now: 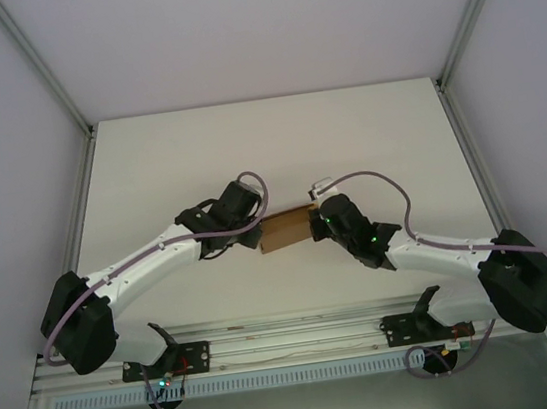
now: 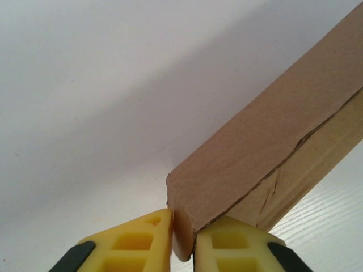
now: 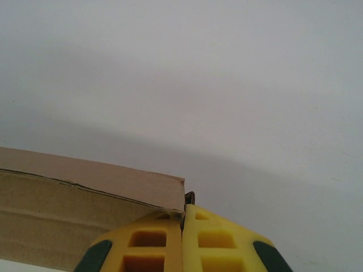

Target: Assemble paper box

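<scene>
The paper box [image 1: 284,230], a small folded brown cardboard box, sits between the two arms at the middle of the table. My left gripper [image 1: 260,234] is at its left end. In the left wrist view the yellow fingers [image 2: 136,241] are shut on the box's near end wall [image 2: 187,232], and the box body [image 2: 266,147] runs away up and to the right with a creased seam. My right gripper [image 1: 312,222] is at the box's right end. Its fingers [image 3: 153,241] are pressed together at the box's corner [image 3: 74,209], and a thin dark edge sticks up between them.
The white table [image 1: 266,145] stretches away behind the box. Grey enclosure walls with metal posts [image 1: 43,63] stand on both sides. A metal rail [image 1: 291,338] carrying the arm bases runs along the near edge. Purple cables loop over both arms.
</scene>
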